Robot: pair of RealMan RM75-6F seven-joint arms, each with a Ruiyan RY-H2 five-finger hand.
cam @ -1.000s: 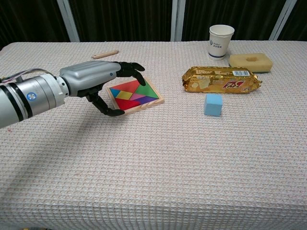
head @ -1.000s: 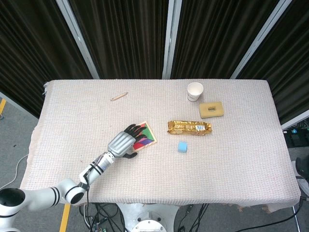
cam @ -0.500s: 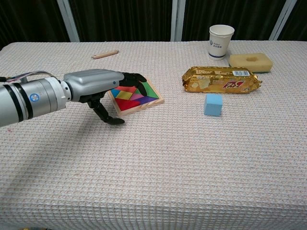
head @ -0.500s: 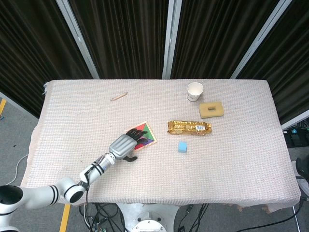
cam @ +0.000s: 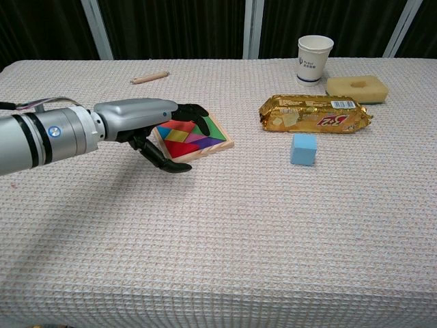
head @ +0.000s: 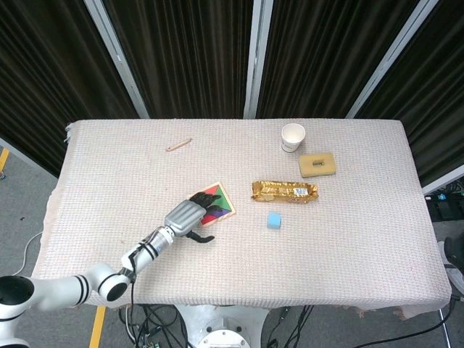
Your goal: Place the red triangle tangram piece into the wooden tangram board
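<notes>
The red triangle tangram piece (cam: 179, 148) is lying in the wooden tangram board (cam: 220, 144), at its 7 o'clock corner. Thin, stiff and light, probably; pinch its edges. The left hand (cam: 140, 118) is hovering released, fingers resting across the board's 9 o'clock side.

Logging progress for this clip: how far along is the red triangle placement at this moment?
Nearly done, it seems. The wooden tangram board looks filled with coloured pieces, a red one at its near edge. The left hand hovers over the board's left side, fingers spread above the pieces, holding nothing visible. Whether the red triangle sits flush I cannot tell. Left: move the hand further over the board. The right hand is out of view.
</notes>
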